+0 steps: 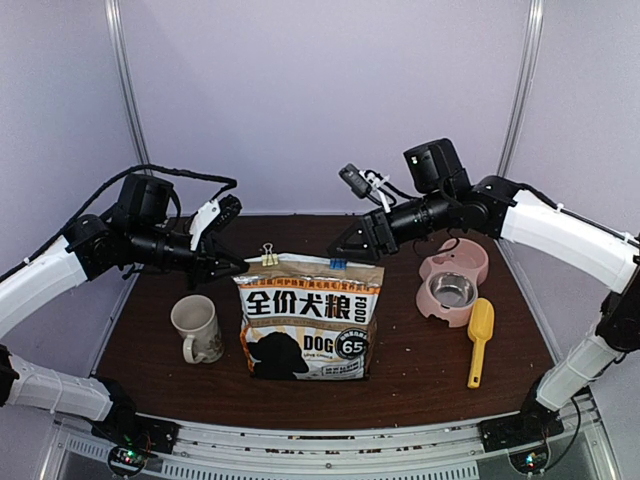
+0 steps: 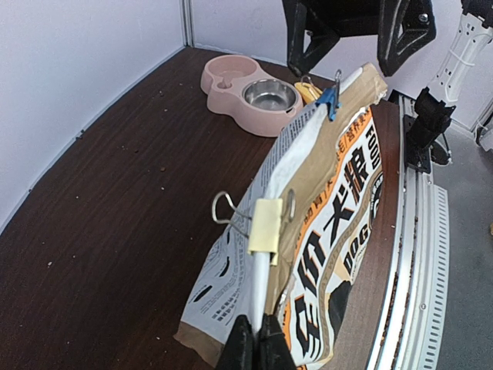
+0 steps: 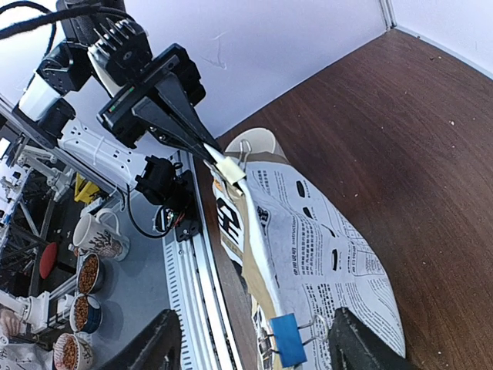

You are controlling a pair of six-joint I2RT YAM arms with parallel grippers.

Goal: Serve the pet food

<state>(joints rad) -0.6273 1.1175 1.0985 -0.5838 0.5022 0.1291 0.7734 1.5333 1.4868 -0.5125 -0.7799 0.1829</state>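
Observation:
The brown DOG FOOD bag (image 1: 310,320) stands upright mid-table, its folded top held by a cream binder clip (image 1: 268,257) and a blue binder clip (image 1: 338,264). The pet food itself is hidden inside. My left gripper (image 1: 235,265) is shut on the bag's top left corner, pinching the fold (image 2: 258,347) just short of the cream clip (image 2: 266,225). At the top right corner my right gripper (image 1: 345,250) is open. Its fingers (image 3: 150,347) stand wide on either side of the blue clip (image 3: 289,339) without touching it.
A white mug (image 1: 197,327) stands left of the bag. Right of it sit a pink feeder with a steel bowl (image 1: 455,283) and a yellow scoop (image 1: 480,340). Pale crumbs dot the brown table (image 2: 115,200). Cups of brown pellets (image 3: 88,270) stand off the table.

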